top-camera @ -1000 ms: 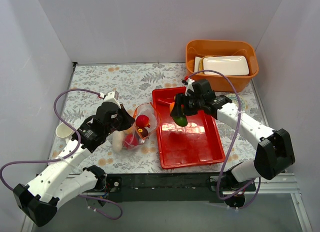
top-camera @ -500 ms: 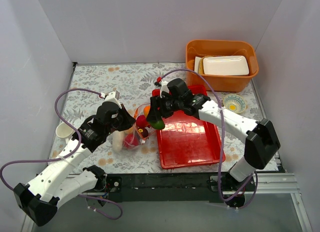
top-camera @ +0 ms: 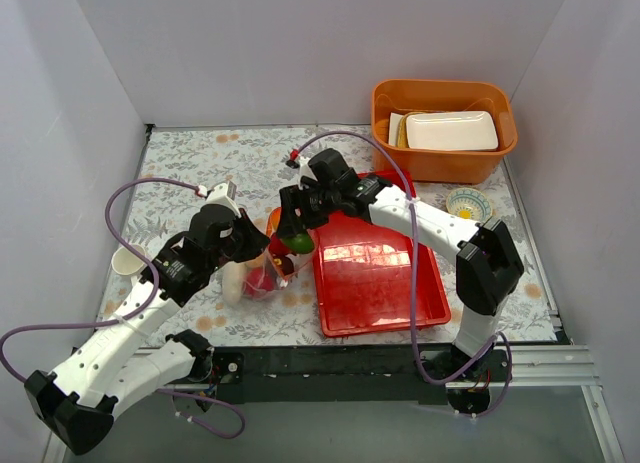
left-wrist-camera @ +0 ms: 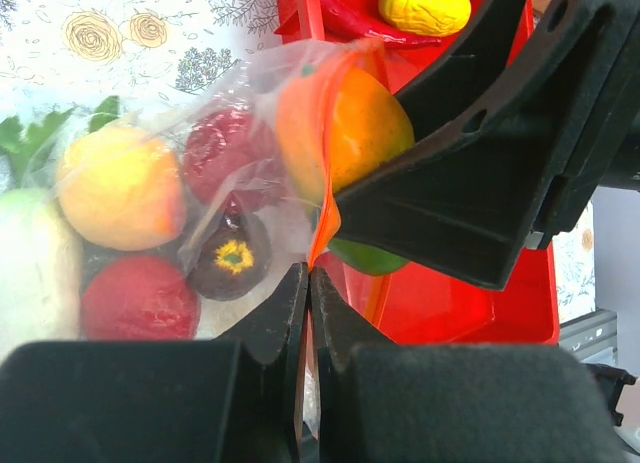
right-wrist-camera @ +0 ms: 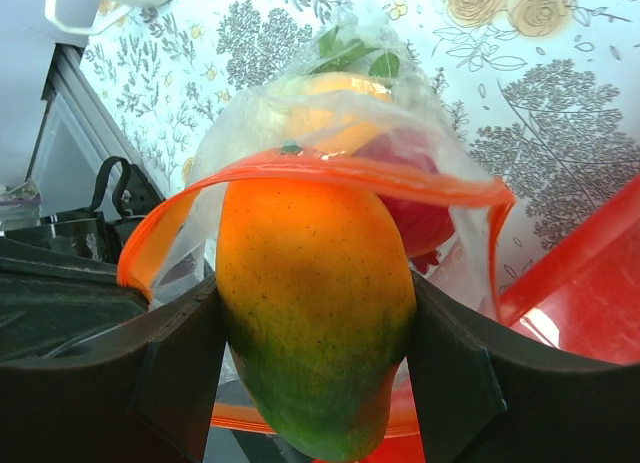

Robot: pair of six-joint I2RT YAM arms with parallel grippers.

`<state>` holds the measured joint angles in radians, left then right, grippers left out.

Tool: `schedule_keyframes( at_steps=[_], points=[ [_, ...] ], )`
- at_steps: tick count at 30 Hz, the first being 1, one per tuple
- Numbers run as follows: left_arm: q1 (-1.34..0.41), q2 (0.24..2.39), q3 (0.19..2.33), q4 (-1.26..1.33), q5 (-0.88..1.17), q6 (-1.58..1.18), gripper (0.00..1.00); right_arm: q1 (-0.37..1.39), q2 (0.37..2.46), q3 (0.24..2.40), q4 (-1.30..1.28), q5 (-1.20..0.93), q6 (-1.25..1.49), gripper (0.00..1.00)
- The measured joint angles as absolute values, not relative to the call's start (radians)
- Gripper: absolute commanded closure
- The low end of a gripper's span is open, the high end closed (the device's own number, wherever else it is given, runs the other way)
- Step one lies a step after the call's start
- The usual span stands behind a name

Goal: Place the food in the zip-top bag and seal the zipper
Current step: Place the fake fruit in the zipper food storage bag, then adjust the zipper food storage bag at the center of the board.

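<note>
Presently the left gripper's [left-wrist-camera: 308, 275] jaws clench the zip-top bag's [left-wrist-camera: 200, 113] zipper [right-wrist-camera: 300, 169], propping the mouth open while the right gripper's [right-wrist-camera: 312, 375] jaws, grasping a mango [right-wrist-camera: 310, 303], reach it.

One bag [left-wrist-camera: 215, 113], one tray [top-camera: 380, 273], one tub [top-camera: 445, 168], one bowl [top-camera: 468, 204]

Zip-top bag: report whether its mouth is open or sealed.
Open. The zipper strips gape apart; the right hand holds a mango between them, and the left hand pinches one strip.

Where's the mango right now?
Centre of the right wrist view: the mango, clamped in the right pincer, sits at the zip-top bag mouth beside the red tray.
</note>
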<state>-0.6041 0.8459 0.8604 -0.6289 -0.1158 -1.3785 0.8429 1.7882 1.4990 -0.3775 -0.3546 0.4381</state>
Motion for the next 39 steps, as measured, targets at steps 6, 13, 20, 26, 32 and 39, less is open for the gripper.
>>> schedule_keyframes(
  at_steps=[6, 13, 20, 26, 32, 39],
  points=[
    [-0.604, 0.84, 0.86, -0.629, -0.121, -1.381, 1.0, 0.868, 1.827, 1.548, -0.415, -0.361, 0.418, 0.21],
    [-0.604, 0.808, 0.86, -0.642, -0.142, -1.389, 1.0, 0.88, 1.795, 1.521, -0.418, -0.344, 0.397, 0.15],
    [-0.604, 0.801, 0.86, -0.647, -0.15, -1.392, 1.0, 0.879, 1.643, 1.449, -0.44, -0.164, 0.416, 0.14],
    [-0.604, 0.801, 0.86, -0.649, -0.151, -1.393, 1.0, 0.863, 1.553, 1.358, -0.445, -0.03, 0.461, 0.26],
    [-0.604, 0.801, 0.86, -0.651, -0.151, -1.395, 1.0, 0.852, 1.628, 1.305, -0.463, -0.006, 0.5, 0.41],
    [-0.604, 0.799, 0.86, -0.652, -0.153, -1.396, 1.0, 0.852, 1.709, 1.292, -0.446, -0.049, 0.522, 0.75]
  ],
)
